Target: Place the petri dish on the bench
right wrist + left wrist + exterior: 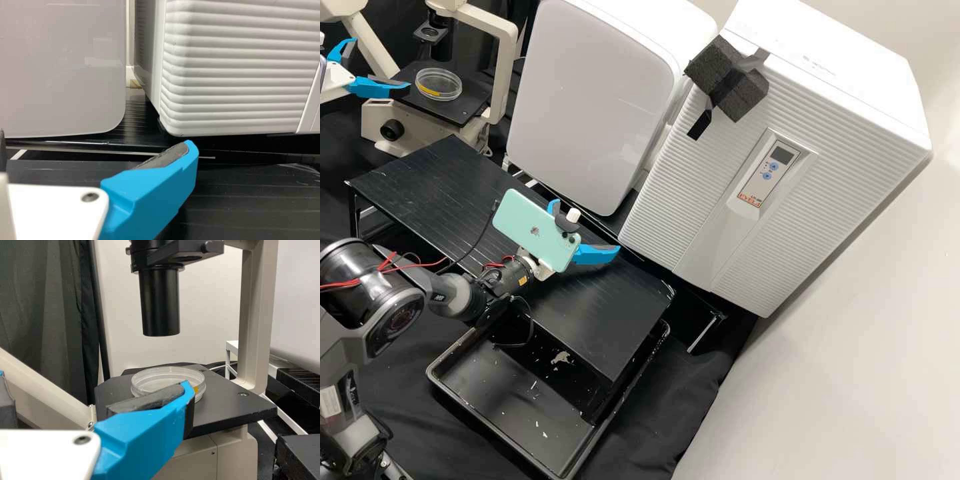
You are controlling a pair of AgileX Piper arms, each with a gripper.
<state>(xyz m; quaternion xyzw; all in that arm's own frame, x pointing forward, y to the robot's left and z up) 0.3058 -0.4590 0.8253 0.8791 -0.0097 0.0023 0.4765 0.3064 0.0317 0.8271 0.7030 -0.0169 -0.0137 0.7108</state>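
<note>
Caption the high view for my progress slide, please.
Petri dish on the microscope stage, left gripper open beside it, right gripper open over the black bench.

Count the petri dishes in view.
1. The clear petri dish sits on the microscope's black stage, near the open left gripper; it isn't on the bench. Any others behind the equipment would be hidden.

And here's the tally: one petri dish (pixel 439 79), one microscope (pixel 505 67), one phone (pixel 535 235), one black stand (pixel 433 183) and one black tray (pixel 503 397)! Now the pairs: two grippers, a left one (pixel 382 63) and a right one (pixel 590 233), plus two white appliances, one smooth-fronted unit (pixel 593 100) and one ridged unit (pixel 670 207)!
</note>
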